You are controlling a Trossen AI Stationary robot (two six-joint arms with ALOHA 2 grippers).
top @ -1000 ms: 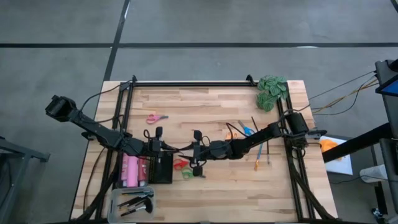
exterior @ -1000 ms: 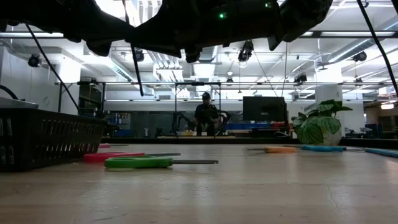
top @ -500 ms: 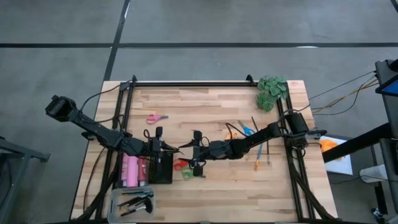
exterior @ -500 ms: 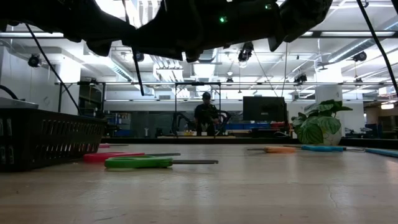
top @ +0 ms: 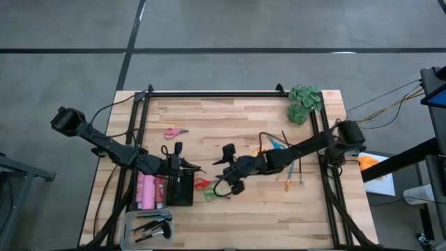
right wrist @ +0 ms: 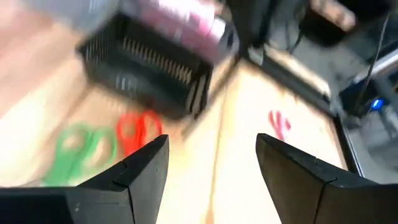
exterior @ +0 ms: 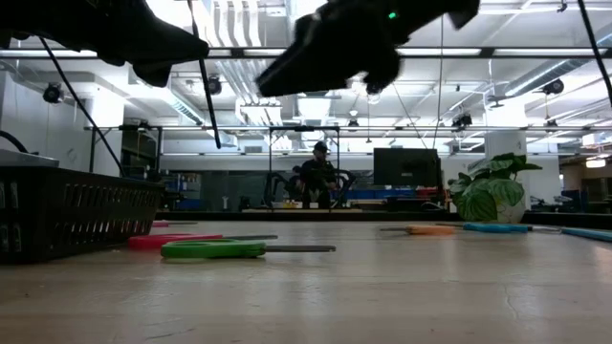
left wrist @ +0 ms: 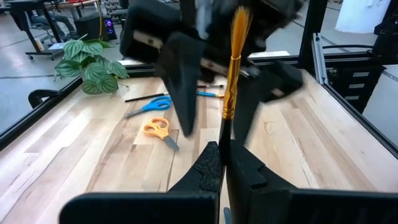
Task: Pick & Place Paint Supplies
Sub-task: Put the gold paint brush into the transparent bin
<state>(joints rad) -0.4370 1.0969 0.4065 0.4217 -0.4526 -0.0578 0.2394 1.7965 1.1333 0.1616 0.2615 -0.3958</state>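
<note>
Left hand point(left wrist: 222, 163), closed on a brush point(left wrist: 231, 68), hovers just beside the black basket point(top: 182, 188). Right hand point(right wrist: 211, 163), fingers wide and empty, hangs above the surface point(top: 237, 115) near red scissors point(top: 201, 184) and green scissors point(top: 210, 194), which lie right beside the basket.

The wooden table point(top: 230, 118) carries scissors point(top: 175, 132), brushes point(top: 288, 171) and a basket point(top: 180, 189).

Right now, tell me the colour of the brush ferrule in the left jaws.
Orange-gold brush, clearest in the left wrist view.
</note>
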